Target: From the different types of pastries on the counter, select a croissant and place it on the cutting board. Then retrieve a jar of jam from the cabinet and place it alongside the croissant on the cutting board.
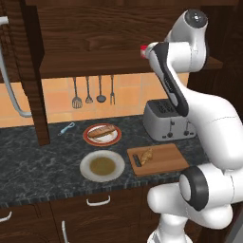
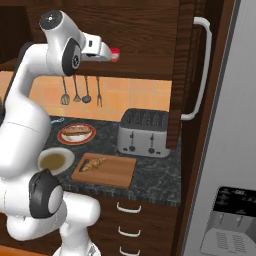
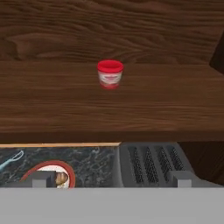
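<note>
Pincer (image 3: 111,183) spread wide, empty, level with cabinet shelf (image 3: 52,105); jar of jam (image 3: 110,74) upright dead ahead, farther in.

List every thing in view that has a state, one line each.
Gripper: open, empty, facing the jar.
Jar: upright, lidded, on the cabinet shelf.
Croissant: lying on the board.
Red plate: holds a long pastry.
Toaster: slots empty.

There was one small red jar (image 3: 110,74), one rectangular wooden cutting board (image 1: 163,159) bearing one golden croissant (image 1: 146,156), two round plates (image 1: 102,134), one silver toaster (image 1: 168,119), and four hanging metal utensils (image 1: 88,92).
</note>
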Motion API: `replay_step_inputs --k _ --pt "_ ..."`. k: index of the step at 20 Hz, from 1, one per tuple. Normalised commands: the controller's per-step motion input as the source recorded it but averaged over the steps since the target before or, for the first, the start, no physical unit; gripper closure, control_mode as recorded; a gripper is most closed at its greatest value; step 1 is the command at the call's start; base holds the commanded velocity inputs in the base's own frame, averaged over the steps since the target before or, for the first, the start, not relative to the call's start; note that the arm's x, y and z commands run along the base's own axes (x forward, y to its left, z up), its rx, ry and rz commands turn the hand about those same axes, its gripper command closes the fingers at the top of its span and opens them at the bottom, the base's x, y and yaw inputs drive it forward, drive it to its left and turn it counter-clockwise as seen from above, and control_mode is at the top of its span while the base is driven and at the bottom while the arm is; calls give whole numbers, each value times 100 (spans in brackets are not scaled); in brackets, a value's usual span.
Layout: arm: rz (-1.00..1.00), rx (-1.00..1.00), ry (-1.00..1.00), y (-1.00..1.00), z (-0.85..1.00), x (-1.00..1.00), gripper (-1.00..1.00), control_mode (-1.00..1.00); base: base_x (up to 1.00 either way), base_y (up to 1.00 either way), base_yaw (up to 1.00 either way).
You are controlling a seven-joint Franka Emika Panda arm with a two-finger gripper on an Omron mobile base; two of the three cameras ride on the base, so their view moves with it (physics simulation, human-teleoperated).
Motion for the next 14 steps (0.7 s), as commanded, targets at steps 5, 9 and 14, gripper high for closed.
replay_step_inputs --k 5,9,14 --pt "0 1 -12 0 -26 15 -100 -100 0 0 0" --pt "0 2 -4 -6 -8 15 -100 -100 0 0 0" --pt "0 1 0 -3 0 43 -100 -100 0 0 0"
